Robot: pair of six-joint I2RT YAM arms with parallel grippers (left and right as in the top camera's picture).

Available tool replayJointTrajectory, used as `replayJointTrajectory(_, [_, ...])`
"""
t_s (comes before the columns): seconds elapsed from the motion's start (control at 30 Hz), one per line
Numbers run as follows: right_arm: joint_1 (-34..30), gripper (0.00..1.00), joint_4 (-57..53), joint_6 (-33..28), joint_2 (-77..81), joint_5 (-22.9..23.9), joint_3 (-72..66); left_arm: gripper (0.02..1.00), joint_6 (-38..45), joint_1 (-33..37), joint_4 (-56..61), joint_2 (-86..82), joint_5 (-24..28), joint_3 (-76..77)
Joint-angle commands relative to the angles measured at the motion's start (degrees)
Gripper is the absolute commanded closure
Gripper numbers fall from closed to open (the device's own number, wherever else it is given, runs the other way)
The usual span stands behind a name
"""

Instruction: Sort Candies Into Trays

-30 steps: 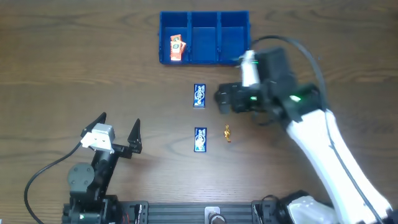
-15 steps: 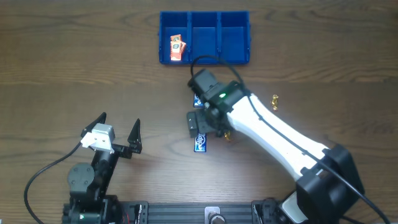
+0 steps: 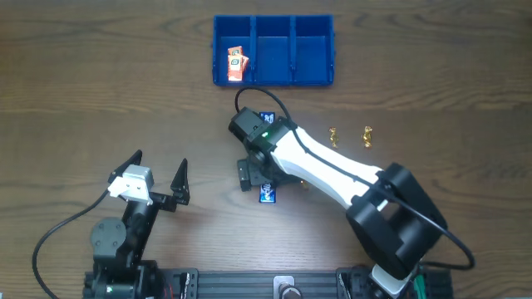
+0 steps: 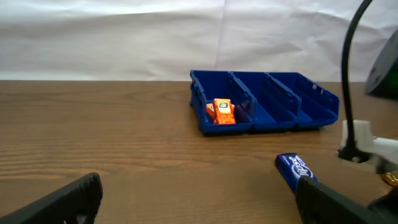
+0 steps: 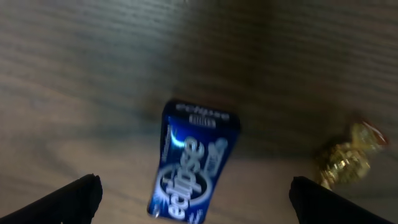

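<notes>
The right gripper (image 5: 194,183) is spread wide and holds nothing. A blue packet (image 5: 196,165) lies flat on the wooden table (image 3: 83,100) in the gap between its two fingers, touching neither. A gold candy (image 5: 348,155) in a crinkled wrapper lies just beside the packet, near one finger.

From above, the right gripper (image 3: 253,174) is reaching across the middle of the table, with the blue packet (image 3: 267,194) showing just beside it. A second blue packet (image 3: 268,118) lies just past the gripper, partly hidden by the arm. A blue tray (image 3: 273,81) with three compartments stands farther beyond the gripper, and an orange candy (image 3: 237,64) lies in its left compartment. A second gold candy (image 3: 333,137) and a third gold candy (image 3: 367,137) lie near each other, out to the right of the arm.

The left gripper (image 3: 160,162) is also spread wide and holds nothing. It sits well apart from every candy, and the tray (image 4: 267,99) stands far ahead of it.
</notes>
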Motion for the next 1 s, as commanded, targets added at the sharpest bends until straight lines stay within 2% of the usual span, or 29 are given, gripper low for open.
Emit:
replayJointTrajectory(0.03, [0.2,0.003,1.6,1.7,2.5,1.1,0.8,0.020,0.8,-0.2,-1.8,-0.4,0.8,-1.2])
replayJointTrajectory(0.3, [0.2,0.007,3.0,2.6,5.5,2.1,0.8,0.020,0.8,-0.2,-1.8,-0.4,0.8,-1.2])
replayJointTrajectory(0.73, [0.2,0.159,4.1,2.8,7.6,2.1,0.8,0.020,0.8,-0.2,-1.8,-0.4,0.8,-1.2])
replayJointTrajectory(0.87, [0.3,0.235,4.4,2.8,8.0,2.1,0.8,0.020,0.8,-0.2,-1.8,-0.4,0.8,-1.2])
replayJointTrajectory(1.0, [0.3,0.395,4.6,2.8,8.0,2.1,0.8,0.020,0.8,-0.2,-1.8,-0.4,0.8,-1.2])
